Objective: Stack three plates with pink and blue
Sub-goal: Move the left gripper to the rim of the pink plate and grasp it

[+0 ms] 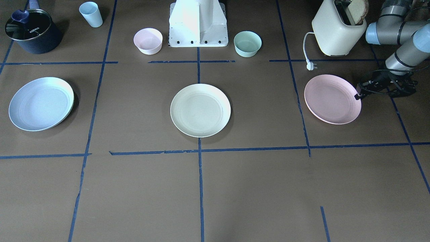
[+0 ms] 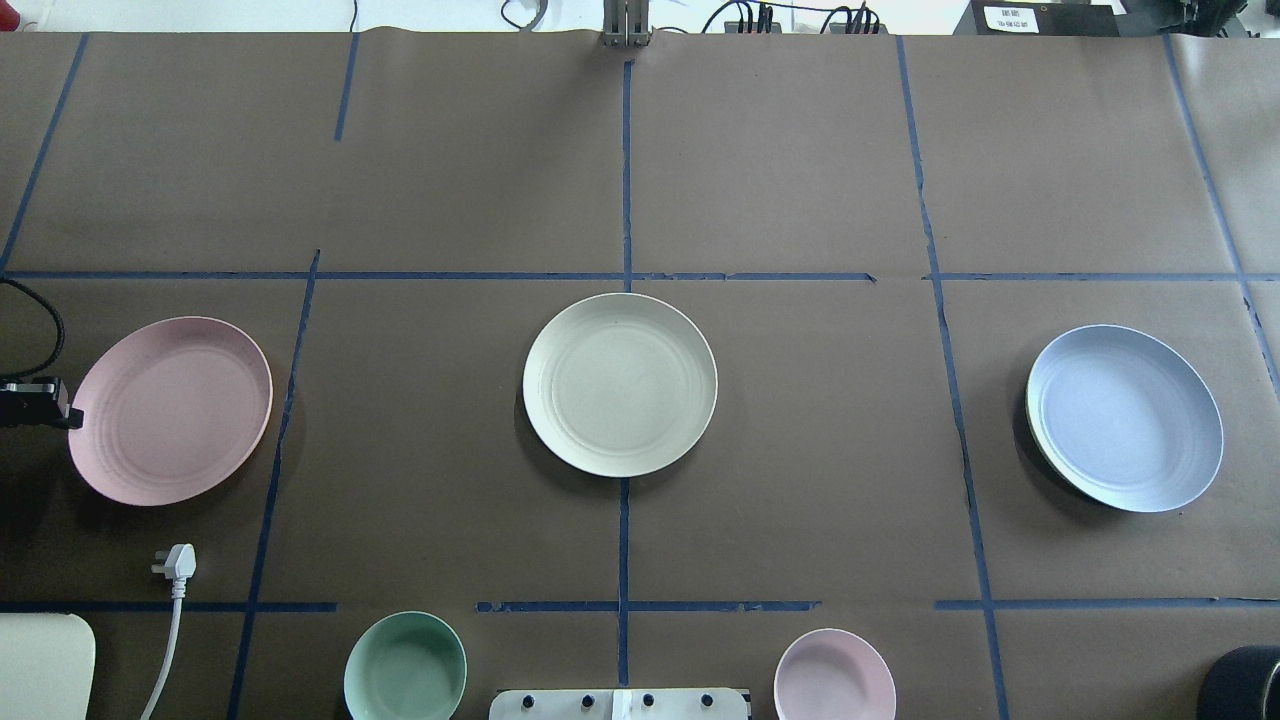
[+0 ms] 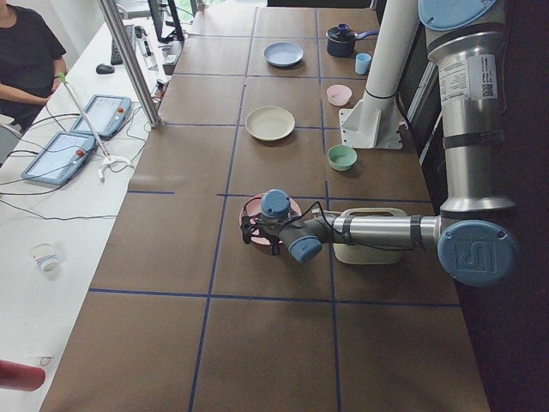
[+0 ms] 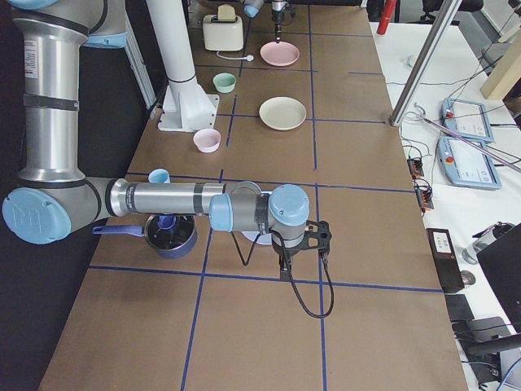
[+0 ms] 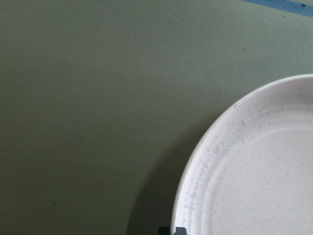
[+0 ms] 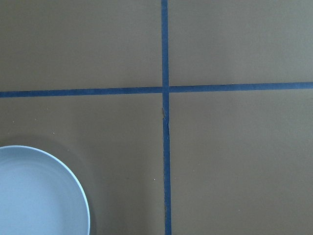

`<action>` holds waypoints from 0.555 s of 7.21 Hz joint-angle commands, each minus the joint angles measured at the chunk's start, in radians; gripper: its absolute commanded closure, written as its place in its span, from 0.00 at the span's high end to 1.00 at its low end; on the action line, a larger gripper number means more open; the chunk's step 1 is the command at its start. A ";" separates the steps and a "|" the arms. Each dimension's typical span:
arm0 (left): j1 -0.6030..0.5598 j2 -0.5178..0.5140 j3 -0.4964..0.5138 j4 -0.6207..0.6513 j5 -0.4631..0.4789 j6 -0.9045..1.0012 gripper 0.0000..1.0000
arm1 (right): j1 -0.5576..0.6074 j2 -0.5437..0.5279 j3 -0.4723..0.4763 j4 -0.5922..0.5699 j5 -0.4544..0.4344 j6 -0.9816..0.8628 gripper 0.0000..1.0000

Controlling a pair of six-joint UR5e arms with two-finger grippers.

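**Three plates well apart, left fingers at the pink rim**

Three plates lie in one row across the middle of the front-facing view, none stacked. The blue plate is at the left, the cream plate at the centre and the pink plate at the right, all on the brown worktop.

The left arm shows in that view's upper right corner, its forearm sloping down to a low wrist. The left fingers touch the pink plate's right rim. Only one dark tip shows there, but they are closed on the rim.

In the right-side view the right arm runs its forearm level from the left edge to mid-frame, wrist turned down. The right fingers hang above the worktop just beside the blue plate, which the wrist mostly hides. They stand wide open.

Farther back, along the top of the front-facing view, a pink bowl and a green bowl flank the robot's base. A toaster stands at the upper right, and a lidded pot and a blue cup at the upper left.
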 commanded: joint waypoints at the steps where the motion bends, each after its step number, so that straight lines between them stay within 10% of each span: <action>1: -0.033 0.010 -0.015 0.002 -0.103 0.000 0.00 | 0.000 0.001 -0.001 -0.001 -0.002 0.000 1.00; 4: -0.174 -0.077 -0.059 0.125 -0.242 -0.038 0.00 | 0.000 -0.002 0.000 -0.001 -0.005 0.000 1.00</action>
